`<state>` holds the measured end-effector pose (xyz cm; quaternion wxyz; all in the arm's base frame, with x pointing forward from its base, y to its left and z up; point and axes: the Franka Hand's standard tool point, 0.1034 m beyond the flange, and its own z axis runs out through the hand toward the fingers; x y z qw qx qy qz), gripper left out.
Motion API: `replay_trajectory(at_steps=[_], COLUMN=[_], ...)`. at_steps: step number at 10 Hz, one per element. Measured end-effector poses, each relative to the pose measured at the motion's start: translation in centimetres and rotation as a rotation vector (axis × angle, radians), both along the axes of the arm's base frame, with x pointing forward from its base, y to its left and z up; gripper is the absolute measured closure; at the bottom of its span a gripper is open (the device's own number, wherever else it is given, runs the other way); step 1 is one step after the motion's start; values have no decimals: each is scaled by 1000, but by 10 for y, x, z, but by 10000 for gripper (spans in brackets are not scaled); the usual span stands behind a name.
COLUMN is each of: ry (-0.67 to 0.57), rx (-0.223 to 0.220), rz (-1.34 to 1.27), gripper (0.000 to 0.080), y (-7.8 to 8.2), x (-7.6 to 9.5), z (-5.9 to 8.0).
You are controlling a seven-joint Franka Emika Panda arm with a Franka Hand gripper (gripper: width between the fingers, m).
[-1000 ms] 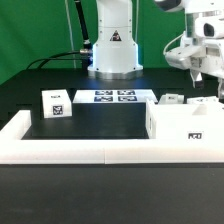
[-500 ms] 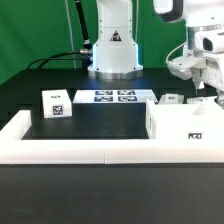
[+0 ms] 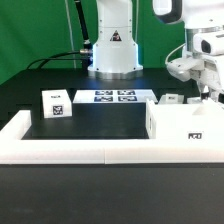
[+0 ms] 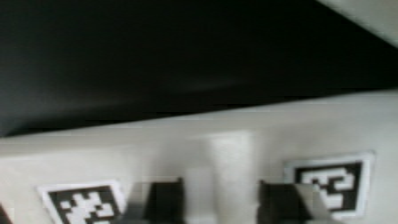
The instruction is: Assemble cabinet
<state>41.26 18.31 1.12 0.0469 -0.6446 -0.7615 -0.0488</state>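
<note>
Hand (image 3: 206, 88) had sunk from higher up within last second, then slowed over exterior view's right of desk (image 3: 100, 122); fingers (image 4: 164, 203) closing. Tagged cabinet panel (image 4: 214, 150) lay directly below, near cabinet box (image 3: 185, 128); grasp looked imminent

Marker board (image 3: 114, 96): flat on black table (image 3: 100, 122), well apart from gripper (image 3: 211, 97), toward the exterior view's left of it. Long low white border rail (image 3: 70, 151): below gripper, nearer the camera, one arm turning back at far left. Green backdrop (image 3: 30, 30) behind. Black cables (image 3: 58, 57) far off to the left.
</note>
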Motion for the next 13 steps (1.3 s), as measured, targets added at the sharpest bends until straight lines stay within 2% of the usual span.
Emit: replay_trajectory(at_steps=[5,7,9,11,13], ry=[6,-11,-36,-53,-45], rx=[-6,-32,-45,-47,-46], rz=[-40,-123,-159,-183,-186], gripper=[731,731,731,731,731], y=[-2,-12,-34,-55,-51], x=[1,9,18,29,26], z=[3,28,44,50,47])
